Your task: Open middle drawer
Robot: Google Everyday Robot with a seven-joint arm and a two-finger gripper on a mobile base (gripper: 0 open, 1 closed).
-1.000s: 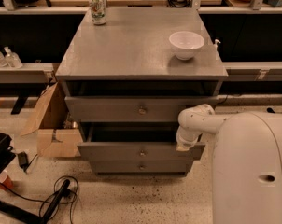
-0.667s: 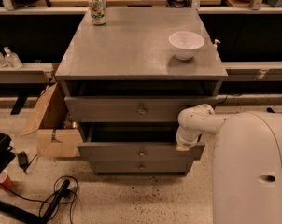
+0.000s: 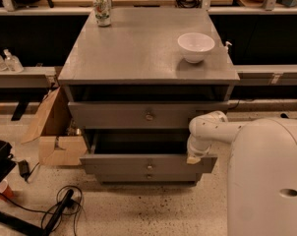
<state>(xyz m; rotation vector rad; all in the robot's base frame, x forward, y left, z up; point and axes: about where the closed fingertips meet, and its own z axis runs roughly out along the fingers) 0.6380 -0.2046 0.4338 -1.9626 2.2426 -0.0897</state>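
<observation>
The grey cabinet [image 3: 138,53] has three drawers. The middle drawer [image 3: 119,164] stands pulled out toward me, its dark interior showing behind the flat front and its small round knob [image 3: 149,166] at the centre. My white arm [image 3: 210,128] reaches in from the right. The gripper [image 3: 193,157] sits at the right end of the middle drawer's front, on its top edge. The top drawer [image 3: 114,115] with its bigger knob sits a little way out above it. Only a thin strip of the bottom drawer front [image 3: 149,176] shows below.
A white bowl [image 3: 196,46] and a patterned can [image 3: 102,10] stand on the cabinet top. A cardboard box [image 3: 52,134] leans against the cabinet's left side. Cables [image 3: 60,208] lie on the floor at the left. My white body [image 3: 269,181] fills the lower right.
</observation>
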